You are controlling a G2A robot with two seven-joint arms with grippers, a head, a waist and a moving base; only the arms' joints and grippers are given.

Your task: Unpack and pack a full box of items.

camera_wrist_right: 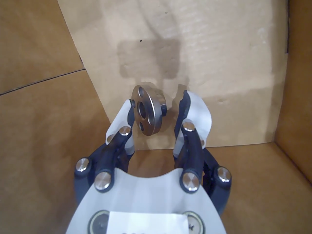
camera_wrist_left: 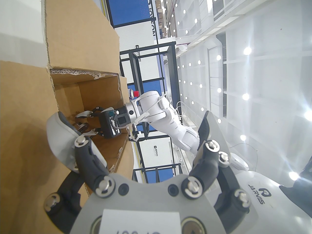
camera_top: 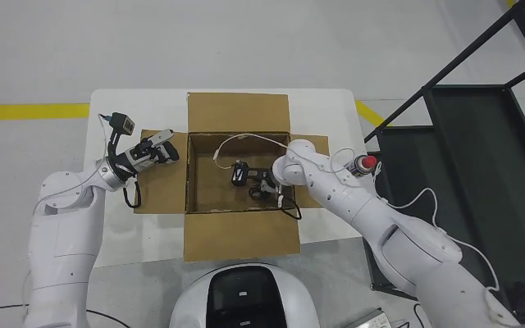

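**Right hand set around a metal flange at the bottom of the box**

The metal flange [camera_wrist_right: 146, 110], a round disc with bolt holes and a short hub, stands on edge low in the cardboard box [camera_top: 238, 238], close to one inner wall. The right hand [camera_wrist_right: 158, 101] is reached down around it with fingers spread. One pad touches the disc's rim and the other sits just apart from the hub, so nothing is pinched yet.

From where I stand this looks like the unpacking half of the job, at the point of taking hold. I can make out no other item on the cardboard floor around the flange.

The next move calls for closing squarely across the disc, since a flange on edge may roll or tip. Then it needs a lift high enough to clear the wall and the flaps.

The left hand [camera_top: 168, 152] hangs over the box's left flap, spread and holding nothing. A red-capped can [camera_top: 361, 166] stands on the white surface [camera_top: 139, 102], right of the box.

As for writing, the flange and the cardboard carry none that I can see. Each wrist plate bears a white sticker whose print is cut off. Dark lettering runs along the blue and white wall panels [camera_wrist_left: 129, 3] behind.
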